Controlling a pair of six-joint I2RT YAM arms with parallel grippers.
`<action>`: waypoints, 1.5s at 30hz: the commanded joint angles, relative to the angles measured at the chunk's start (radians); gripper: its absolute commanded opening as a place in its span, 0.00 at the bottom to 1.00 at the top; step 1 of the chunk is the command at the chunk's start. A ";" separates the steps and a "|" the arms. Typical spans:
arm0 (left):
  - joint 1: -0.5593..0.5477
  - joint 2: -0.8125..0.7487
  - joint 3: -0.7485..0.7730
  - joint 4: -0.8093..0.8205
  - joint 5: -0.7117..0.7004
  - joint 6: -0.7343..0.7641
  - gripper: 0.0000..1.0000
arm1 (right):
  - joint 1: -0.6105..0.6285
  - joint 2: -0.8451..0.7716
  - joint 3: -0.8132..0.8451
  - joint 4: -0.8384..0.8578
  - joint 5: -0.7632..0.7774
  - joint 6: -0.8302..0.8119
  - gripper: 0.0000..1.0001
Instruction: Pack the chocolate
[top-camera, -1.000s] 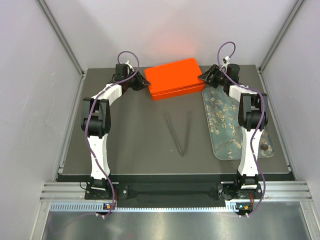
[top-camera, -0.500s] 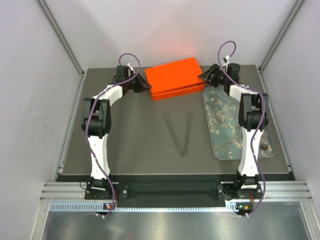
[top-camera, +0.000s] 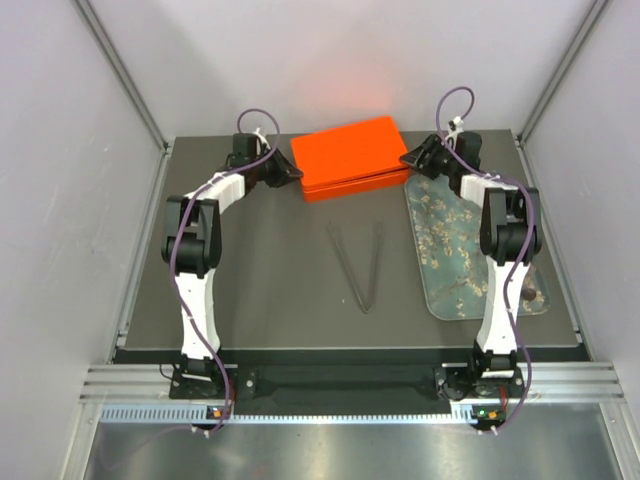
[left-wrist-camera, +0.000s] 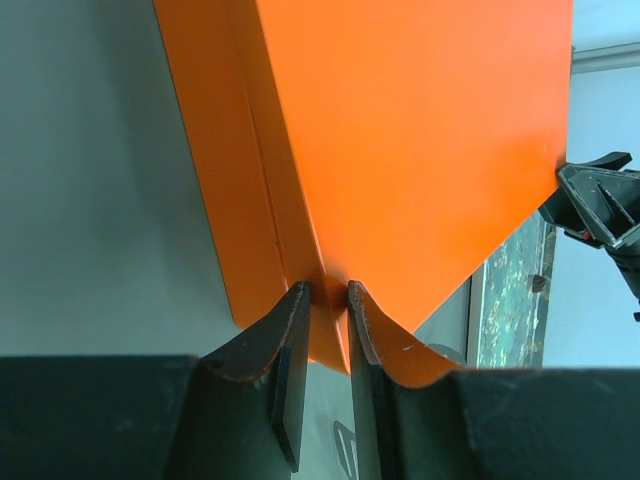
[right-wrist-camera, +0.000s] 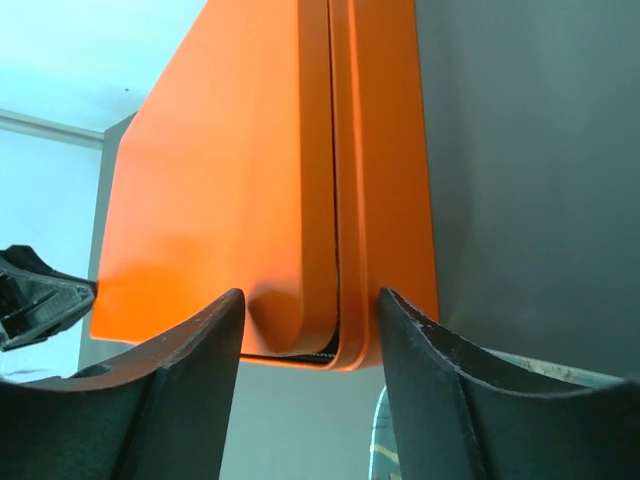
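Observation:
An orange box (top-camera: 348, 155) with its lid slightly ajar lies at the back middle of the table. My left gripper (top-camera: 296, 176) is at its left front corner; in the left wrist view the gripper (left-wrist-camera: 327, 290) is shut on the corner edge of the box (left-wrist-camera: 420, 150). My right gripper (top-camera: 408, 158) is at the box's right corner; in the right wrist view it (right-wrist-camera: 310, 300) is open, its jaws on either side of the box corner (right-wrist-camera: 300, 310) without touching. One small brown chocolate lump (top-camera: 528, 295) lies on the near right end of the grey-blue blossom tray (top-camera: 445, 235).
Dark tongs (top-camera: 360, 265) lie in a V in the middle of the table. The tray runs along the right side under the right arm. Grey walls enclose the table at left, right and back.
The left gripper is still at the box's corner, and the box has shifted a little to the right. The right gripper has barely moved.

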 joint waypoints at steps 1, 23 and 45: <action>-0.022 -0.052 -0.033 0.002 0.029 0.007 0.26 | 0.018 -0.078 -0.031 0.042 -0.047 -0.002 0.53; -0.022 -0.098 -0.059 0.014 0.057 -0.010 0.27 | 0.026 -0.145 -0.082 0.068 -0.073 -0.009 0.48; -0.021 -0.121 -0.100 -0.046 0.013 0.013 0.29 | 0.031 -0.119 -0.108 -0.030 -0.042 -0.048 0.44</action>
